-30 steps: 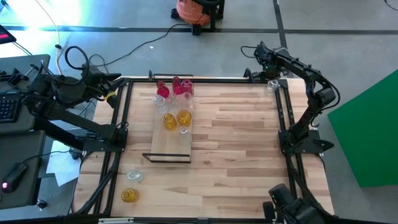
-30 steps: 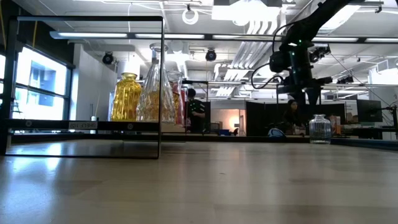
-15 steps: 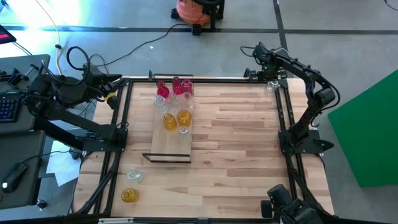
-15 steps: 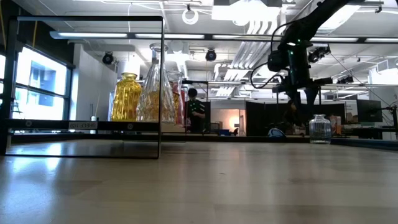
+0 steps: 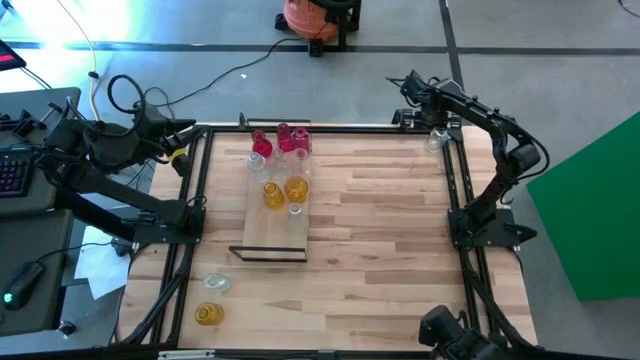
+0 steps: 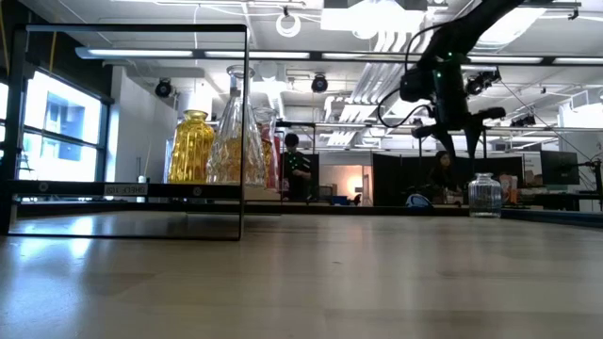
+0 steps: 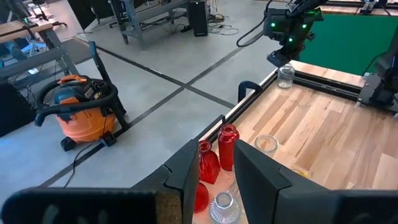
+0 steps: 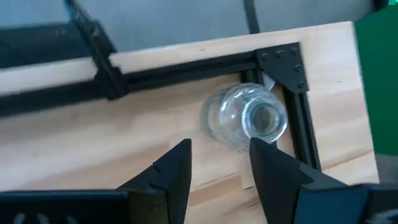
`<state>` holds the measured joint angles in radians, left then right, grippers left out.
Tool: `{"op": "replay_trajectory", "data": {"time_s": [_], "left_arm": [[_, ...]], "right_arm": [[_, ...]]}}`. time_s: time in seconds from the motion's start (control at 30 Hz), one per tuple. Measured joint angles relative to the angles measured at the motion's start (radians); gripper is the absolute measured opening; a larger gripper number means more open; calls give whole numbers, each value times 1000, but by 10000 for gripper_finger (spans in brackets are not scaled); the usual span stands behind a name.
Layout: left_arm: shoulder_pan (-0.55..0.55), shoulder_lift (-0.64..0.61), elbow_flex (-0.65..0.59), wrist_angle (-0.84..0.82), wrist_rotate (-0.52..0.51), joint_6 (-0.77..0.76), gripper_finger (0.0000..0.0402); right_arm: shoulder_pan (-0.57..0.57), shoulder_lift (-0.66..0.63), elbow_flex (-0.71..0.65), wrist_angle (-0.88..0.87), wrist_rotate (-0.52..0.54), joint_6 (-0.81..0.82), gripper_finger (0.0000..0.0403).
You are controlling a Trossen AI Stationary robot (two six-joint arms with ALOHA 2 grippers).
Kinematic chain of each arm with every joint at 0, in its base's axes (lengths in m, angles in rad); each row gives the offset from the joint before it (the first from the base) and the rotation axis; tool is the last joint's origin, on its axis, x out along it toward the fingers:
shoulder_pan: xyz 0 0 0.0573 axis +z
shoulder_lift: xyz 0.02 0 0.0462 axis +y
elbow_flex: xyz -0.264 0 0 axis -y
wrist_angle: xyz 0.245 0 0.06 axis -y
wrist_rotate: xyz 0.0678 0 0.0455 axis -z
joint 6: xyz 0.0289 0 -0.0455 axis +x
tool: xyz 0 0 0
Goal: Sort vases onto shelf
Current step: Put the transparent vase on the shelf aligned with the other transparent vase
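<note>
A clear vase (image 5: 433,140) stands upright on its base in the table's far right corner, also in the right wrist view (image 8: 249,121) and the low view (image 6: 484,195). My right gripper (image 8: 221,165) hangs open above it, a little toward the table's left (image 6: 459,146), touching nothing. The shelf (image 5: 262,228) holds red (image 5: 262,146), amber (image 5: 296,187) and clear (image 5: 257,162) vases, all upright. One clear vase (image 5: 216,284) and one amber vase (image 5: 208,314) stand on the table near its front left. My left gripper (image 7: 217,177) waits part open, high over the table's far left corner.
A black frame (image 5: 455,190) runs along the table's edges, with a corner bracket (image 8: 283,65) right beside the clear vase. An orange shop vacuum (image 5: 315,15) stands on the floor beyond the far edge. Bare wood (image 5: 380,240) spreads between the shelf and the right side.
My right gripper has drifted a little toward the table's left along the far edge, risen slightly and rolled about its own axis. Its fingers have stayed open. The clear vase has not moved.
</note>
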<state>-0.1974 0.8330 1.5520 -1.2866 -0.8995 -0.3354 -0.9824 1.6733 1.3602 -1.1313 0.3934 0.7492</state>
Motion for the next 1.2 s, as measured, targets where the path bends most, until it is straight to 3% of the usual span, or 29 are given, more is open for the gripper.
{"op": "replay_trajectory", "data": {"time_s": [0.63,1.2], "left_arm": [[0,0,0,-54,45,-11,90],[0,0,0,-55,60,-25,90]], "right_arm": [[16,23,0,-41,74,216,144],[14,109,0,-34,95,305,144]]}}
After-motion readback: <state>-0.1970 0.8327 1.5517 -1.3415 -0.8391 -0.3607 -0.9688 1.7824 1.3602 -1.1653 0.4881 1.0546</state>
